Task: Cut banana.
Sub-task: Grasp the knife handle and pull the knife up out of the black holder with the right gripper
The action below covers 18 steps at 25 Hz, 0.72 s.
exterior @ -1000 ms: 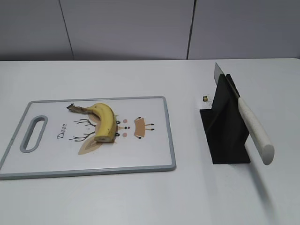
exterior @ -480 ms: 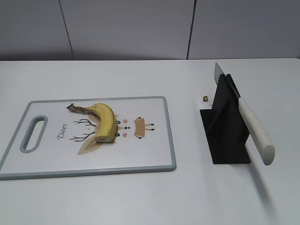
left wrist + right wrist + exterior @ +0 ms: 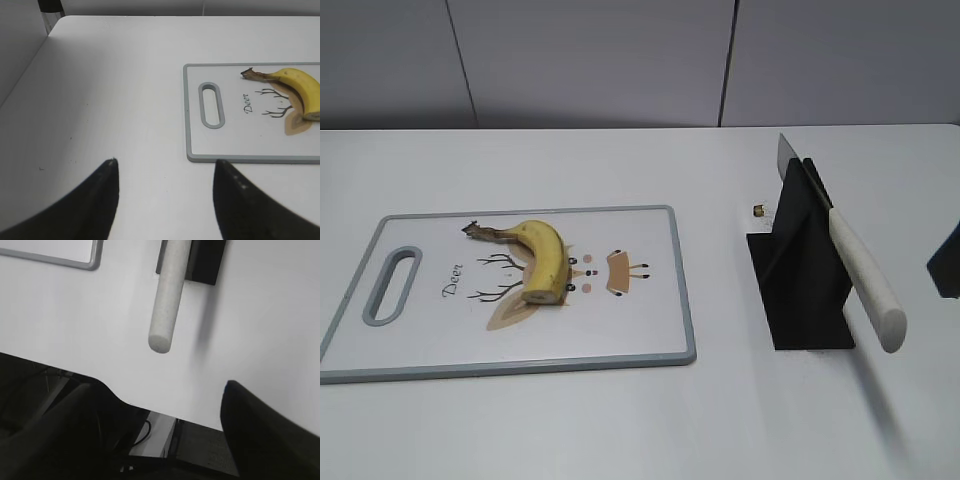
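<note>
Both sets of jaws are spread wide and empty — the left gripper (image 3: 165,200) over bare desk (image 3: 110,100), the right gripper (image 3: 155,440) below the knife (image 3: 167,305) handle.

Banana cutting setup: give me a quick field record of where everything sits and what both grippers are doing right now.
banana: lying on the cutting board, uncut, stem toward the board's handle slot
cutting board: flat on the table, left side
knife: resting tilted in the black stand, handle toward the front edge
left gripper: open, empty, over bare table left of the board
right gripper: open, empty, near the table's front edge, short of the knife handle
small object: behind the stand, too small to identify
</note>
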### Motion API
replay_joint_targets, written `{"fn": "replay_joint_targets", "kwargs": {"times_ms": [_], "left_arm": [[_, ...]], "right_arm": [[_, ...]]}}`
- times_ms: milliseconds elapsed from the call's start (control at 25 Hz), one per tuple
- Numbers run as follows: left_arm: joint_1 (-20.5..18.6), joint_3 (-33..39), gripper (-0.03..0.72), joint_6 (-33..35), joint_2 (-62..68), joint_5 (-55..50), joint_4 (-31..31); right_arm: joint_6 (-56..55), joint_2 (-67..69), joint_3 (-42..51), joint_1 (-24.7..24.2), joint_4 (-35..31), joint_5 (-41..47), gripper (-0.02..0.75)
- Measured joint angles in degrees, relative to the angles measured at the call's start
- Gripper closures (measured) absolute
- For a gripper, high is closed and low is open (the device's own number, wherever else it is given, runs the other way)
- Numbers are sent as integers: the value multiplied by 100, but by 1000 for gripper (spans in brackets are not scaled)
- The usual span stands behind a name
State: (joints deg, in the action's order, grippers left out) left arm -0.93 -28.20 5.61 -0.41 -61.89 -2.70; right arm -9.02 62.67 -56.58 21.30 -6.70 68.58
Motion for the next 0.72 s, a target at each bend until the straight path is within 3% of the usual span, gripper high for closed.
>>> {"fn": "replay_joint_targets", "kwargs": {"times_ms": [720], "left_arm": [[0,0,112,0,0,0,0]], "right_arm": [[-132,2117,-527,6,91,-516,162]]}}
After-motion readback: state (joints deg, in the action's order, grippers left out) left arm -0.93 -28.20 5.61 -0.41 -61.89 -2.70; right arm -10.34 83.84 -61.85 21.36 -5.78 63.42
